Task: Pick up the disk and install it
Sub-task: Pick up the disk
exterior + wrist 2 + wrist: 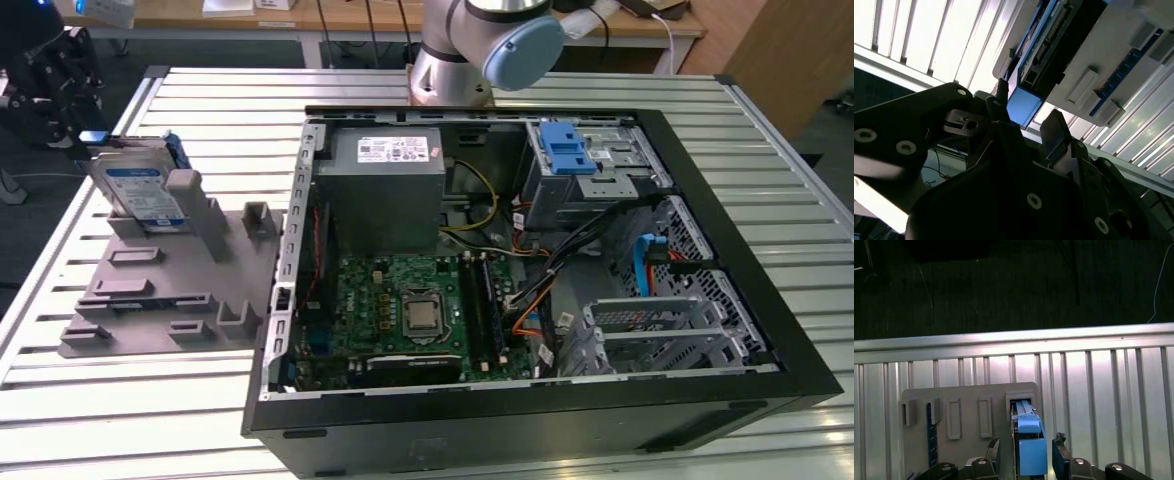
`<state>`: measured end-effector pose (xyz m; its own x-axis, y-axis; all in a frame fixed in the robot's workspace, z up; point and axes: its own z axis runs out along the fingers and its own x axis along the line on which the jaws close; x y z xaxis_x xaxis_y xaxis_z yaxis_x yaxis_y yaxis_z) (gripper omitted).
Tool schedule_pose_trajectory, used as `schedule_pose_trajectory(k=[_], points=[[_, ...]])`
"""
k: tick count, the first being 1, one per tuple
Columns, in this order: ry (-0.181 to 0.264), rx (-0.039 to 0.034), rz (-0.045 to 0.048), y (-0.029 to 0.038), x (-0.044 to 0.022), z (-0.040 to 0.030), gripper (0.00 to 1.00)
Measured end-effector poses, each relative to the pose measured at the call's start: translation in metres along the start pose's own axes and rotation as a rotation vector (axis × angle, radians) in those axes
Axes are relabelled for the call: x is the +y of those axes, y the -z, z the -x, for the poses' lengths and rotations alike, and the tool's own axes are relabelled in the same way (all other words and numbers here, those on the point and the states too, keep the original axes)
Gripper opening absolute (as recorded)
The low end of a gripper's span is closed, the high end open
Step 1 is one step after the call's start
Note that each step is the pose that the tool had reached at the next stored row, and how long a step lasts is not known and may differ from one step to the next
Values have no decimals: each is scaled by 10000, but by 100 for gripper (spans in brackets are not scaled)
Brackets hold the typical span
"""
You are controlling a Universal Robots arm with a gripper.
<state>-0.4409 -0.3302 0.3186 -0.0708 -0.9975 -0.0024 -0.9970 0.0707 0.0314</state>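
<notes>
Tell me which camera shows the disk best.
The exterior view: the disk stands upright in the grey holder, labelled face visible. Both wrist views see it edge-on, its blue edge between the fingers.

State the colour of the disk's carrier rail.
Blue; the carrier rail shows best in the first wrist view.

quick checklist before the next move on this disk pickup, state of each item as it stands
1. disk upright in grey holder: ok
2. pincer straddles the disk's blue edge in the first wrist view: ok
3. pincer open: ok
4. disk gripped: not ok, fingers show gaps on both sides
5. metal cage free to take the disk: cannot tell
</notes>
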Motion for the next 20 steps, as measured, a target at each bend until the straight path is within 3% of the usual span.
schedule_pose_trajectory(k=[12,20], points=[[200,7,-2,-141,8,31,53],[200,7,-10,-160,14,31,53]])
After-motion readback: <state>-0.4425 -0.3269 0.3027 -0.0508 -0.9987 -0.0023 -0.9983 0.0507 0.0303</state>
